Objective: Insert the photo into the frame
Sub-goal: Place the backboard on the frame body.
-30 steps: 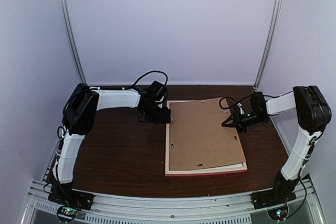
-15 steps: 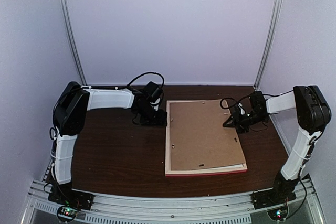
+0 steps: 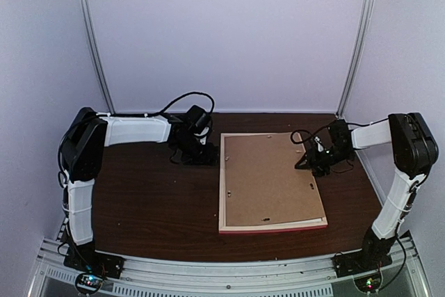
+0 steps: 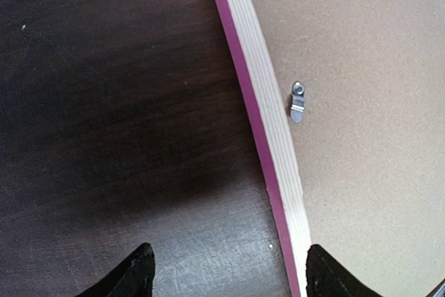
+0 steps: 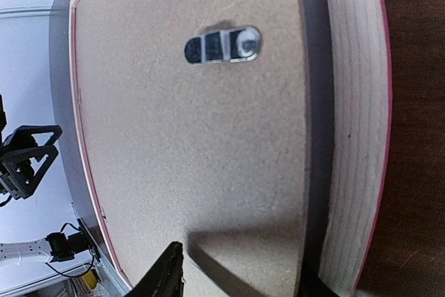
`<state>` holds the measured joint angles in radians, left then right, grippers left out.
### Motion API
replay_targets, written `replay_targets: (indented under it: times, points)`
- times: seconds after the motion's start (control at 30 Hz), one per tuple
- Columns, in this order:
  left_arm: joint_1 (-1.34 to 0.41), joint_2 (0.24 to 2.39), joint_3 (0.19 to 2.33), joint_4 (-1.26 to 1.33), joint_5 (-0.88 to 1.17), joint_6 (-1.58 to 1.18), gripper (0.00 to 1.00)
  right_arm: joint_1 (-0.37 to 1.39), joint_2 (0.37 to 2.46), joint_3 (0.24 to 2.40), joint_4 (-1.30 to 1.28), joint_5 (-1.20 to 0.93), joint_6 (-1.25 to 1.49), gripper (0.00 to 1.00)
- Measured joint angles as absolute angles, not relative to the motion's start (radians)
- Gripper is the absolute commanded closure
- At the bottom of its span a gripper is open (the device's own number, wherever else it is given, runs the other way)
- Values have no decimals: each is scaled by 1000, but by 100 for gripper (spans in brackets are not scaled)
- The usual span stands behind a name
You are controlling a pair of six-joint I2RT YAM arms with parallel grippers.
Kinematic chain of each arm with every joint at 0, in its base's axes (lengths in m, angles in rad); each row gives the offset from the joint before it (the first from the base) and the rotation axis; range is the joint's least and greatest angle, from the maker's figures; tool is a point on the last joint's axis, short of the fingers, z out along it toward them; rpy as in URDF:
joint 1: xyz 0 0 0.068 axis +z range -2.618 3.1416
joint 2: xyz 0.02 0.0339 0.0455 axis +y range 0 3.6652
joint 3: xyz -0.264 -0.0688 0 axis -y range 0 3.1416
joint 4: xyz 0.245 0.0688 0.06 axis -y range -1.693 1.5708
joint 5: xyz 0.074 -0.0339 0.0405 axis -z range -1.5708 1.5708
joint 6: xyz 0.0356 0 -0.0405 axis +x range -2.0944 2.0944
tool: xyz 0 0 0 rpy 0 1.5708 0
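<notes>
Looking at the top view, you see that the brown backing board now lies flat inside the frame, in the middle right of the picture. One second ago it sat crooked across the rim. The frame itself has not moved; it rests face down on the desk, pink front underneath and pale wood sides up.

The left claw has drawn back toward the left of the picture and now stands just beside the frame's far left corner. In the left wrist view its two tips are spread wide. Only the desk and the frame's left side are seen below them, so it holds nothing.

The right claw hovers at the right rim of the frame, in the right of the top view. Its fingers have parted, and in the right wrist view they stand apart above the board without pinching it.

You cannot see the photo in any view, because the board covers most of the opening. I judge that it lies under the board. If so, the placing is nearly done and only the small metal clip and its fellows may need turning. Whether this clip already locks the board, I cannot tell.
</notes>
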<state>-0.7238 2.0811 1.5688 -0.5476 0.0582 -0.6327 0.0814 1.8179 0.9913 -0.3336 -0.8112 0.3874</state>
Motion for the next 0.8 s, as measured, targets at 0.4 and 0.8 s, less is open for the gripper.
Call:
replay_targets:
  times: [0.4, 0.8]
  points:
    - [-724, 2079, 1552, -546, 56, -619, 25, 123, 1815, 1022, -384, -731, 368, 47]
    - [-724, 2059, 1504, -523, 64, -617, 25, 142, 1788, 1062, -477, -640, 339, 34]
